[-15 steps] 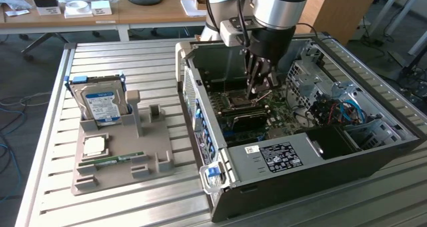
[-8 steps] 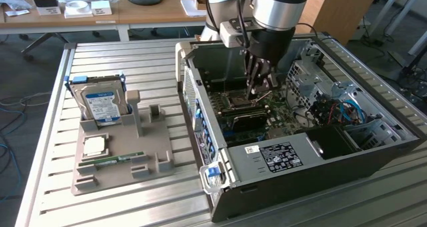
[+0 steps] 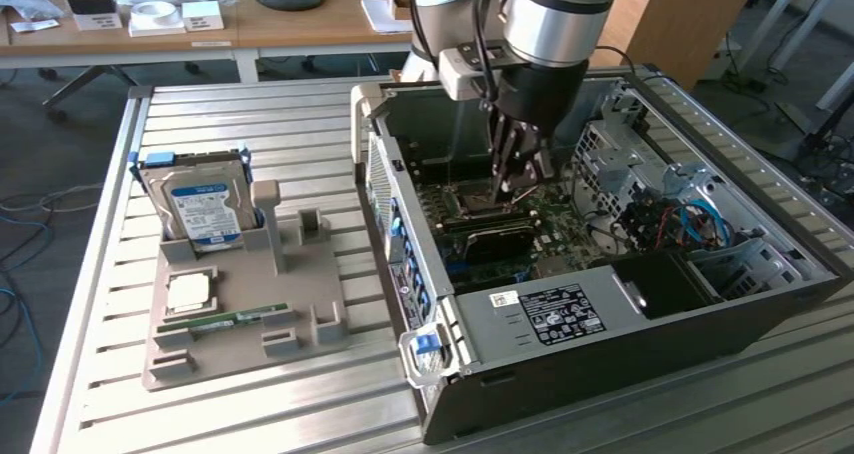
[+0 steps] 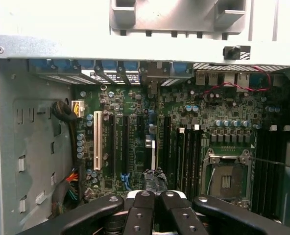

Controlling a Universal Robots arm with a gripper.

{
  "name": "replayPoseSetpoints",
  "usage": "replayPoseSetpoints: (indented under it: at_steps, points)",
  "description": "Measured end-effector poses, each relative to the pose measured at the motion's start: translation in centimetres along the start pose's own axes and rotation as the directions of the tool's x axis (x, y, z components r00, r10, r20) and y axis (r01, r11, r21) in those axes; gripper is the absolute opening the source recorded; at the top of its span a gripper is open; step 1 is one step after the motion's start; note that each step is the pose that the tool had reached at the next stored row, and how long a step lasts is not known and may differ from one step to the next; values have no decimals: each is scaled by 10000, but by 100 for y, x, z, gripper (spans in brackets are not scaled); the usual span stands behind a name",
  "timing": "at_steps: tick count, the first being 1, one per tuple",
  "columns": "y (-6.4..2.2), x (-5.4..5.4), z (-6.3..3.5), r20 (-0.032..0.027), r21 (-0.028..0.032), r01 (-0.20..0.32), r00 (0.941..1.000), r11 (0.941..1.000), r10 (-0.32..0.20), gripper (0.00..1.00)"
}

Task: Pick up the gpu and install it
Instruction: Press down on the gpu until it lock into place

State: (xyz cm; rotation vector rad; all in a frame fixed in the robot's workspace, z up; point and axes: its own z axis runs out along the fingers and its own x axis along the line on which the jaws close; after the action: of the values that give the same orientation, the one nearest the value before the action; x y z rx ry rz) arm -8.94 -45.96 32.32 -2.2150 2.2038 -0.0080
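End effector (image 3: 514, 177) (image 4: 155, 190), fingers pressed together, reaches down inside the open computer case (image 3: 747, 304) over the motherboard (image 4: 223, 105). Just beyond its tips, what seems to be the gpu (image 4: 153, 152) stands edge-on among the expansion slots; whether it is pinched is unclear. Well apart, the hard drive (image 3: 203, 209) sits on the bench (image 3: 267, 124).

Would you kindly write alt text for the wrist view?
A shut gripper hangs above a green motherboard inside an open computer case, over its expansion slots. An empty CPU socket sits nearby, with rear ports along the far edge.
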Motion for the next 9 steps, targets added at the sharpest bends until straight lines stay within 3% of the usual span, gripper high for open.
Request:
replayPoseSetpoints:
  at_steps: [9]
  points:
    - [1,1,72,-5,-3,0,10000,10000,0,11]
